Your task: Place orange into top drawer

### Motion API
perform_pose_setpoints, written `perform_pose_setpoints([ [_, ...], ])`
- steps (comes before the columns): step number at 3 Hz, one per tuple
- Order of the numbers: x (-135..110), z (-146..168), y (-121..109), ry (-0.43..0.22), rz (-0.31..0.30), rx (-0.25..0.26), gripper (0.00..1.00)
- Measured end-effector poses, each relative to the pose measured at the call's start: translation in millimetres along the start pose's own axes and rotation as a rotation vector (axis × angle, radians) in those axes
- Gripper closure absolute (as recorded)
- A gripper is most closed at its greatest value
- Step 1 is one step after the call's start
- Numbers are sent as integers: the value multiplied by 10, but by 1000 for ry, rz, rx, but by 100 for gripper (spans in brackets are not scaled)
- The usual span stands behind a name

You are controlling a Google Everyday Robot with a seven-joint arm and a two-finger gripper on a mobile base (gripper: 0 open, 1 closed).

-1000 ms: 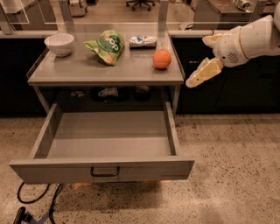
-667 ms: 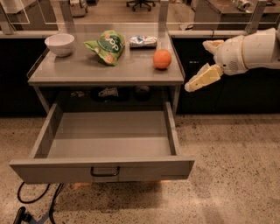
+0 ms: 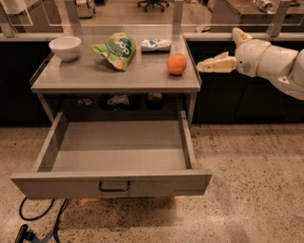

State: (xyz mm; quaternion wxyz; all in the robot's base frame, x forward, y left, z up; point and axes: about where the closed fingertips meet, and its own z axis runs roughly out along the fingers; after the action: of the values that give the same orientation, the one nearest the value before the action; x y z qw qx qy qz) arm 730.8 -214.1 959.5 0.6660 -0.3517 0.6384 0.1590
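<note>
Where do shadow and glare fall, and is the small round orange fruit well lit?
Camera view: the small round orange fruit sits brightly lit on the grey tabletop, which carries a pale sheen; the shelf beneath lies in deep shadow; the wide grey metal top drawer, pulled open, is dimmer; the cream two-finger gripper, right of the fruit, stands bright against dark cabinets.

Office-style lab, speckled floor, rolling chair behind glass partition, grey metal table, pincer just right of it.
</note>
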Motion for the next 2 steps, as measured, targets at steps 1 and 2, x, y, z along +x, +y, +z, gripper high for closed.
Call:
perform_pose_setpoints([
  [1, -420, 523, -157, -41, -25, 92, 0],
  [2, -601, 1000, 163, -53, -31, 34, 0],
])
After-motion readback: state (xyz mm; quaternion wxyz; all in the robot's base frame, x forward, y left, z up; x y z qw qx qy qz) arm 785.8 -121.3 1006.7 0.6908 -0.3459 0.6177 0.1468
